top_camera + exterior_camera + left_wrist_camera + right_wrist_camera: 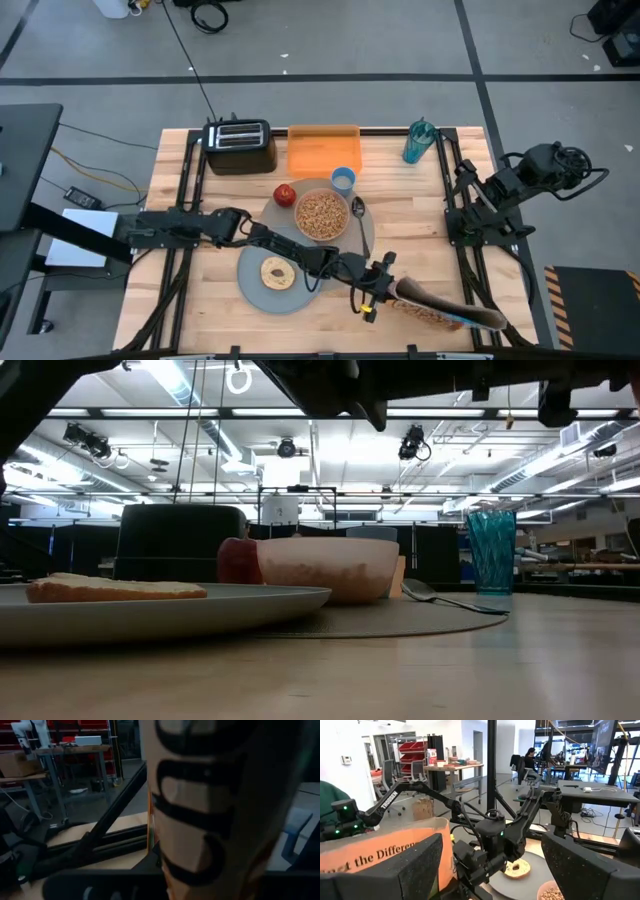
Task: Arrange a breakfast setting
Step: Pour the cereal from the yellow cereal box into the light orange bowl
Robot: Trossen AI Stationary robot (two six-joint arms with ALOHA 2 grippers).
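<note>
A translucent pink bowl holding cereal, a metal spoon and a blue-grey plate with a bagel rest on a round grey mat. A red apple and a small blue cup stand at the mat's far edge. My left gripper is shut on a tan and orange cereal bag near the table's front edge, right of the plate. My right gripper is open and empty at the table's right side. My left gripper holds the cereal bag by its end nearest the plate, coming level from the table's left. The bag lies on its side, reaching toward the table's near right corner, and seems clear of the table. The bag's printed face hides the fingertips.
A black toaster, an orange tray and a teal tumbler stand along the far edge. Black frame rails run down both sides of the table. Bare wood lies between the mat and the right rail.
</note>
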